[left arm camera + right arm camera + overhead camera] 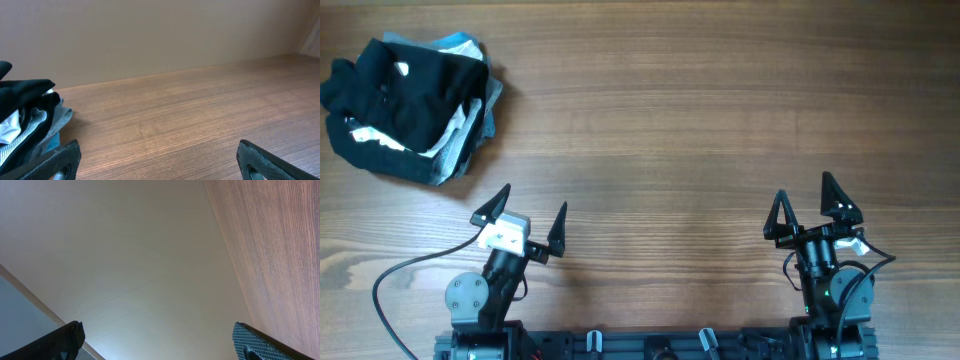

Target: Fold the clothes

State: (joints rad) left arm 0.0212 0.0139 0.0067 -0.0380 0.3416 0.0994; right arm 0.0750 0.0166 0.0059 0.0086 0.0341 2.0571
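Note:
A crumpled black T-shirt (405,85) lies on top of a heap of clothes at the far left of the wooden table (670,130). It also shows at the left edge of the left wrist view (22,95). My left gripper (530,215) is open and empty near the front edge, well short of the heap. Its fingers frame bare wood in the left wrist view (157,160). My right gripper (812,208) is open and empty at the front right. In the right wrist view (157,337) it faces the wall.
Under the black T-shirt lie a white garment (370,140) and a black-and-white striped garment (465,135), with a bit of blue fabric (455,42). The striped garment shows in the left wrist view (35,127). A black cable (395,285) loops by the left arm's base.

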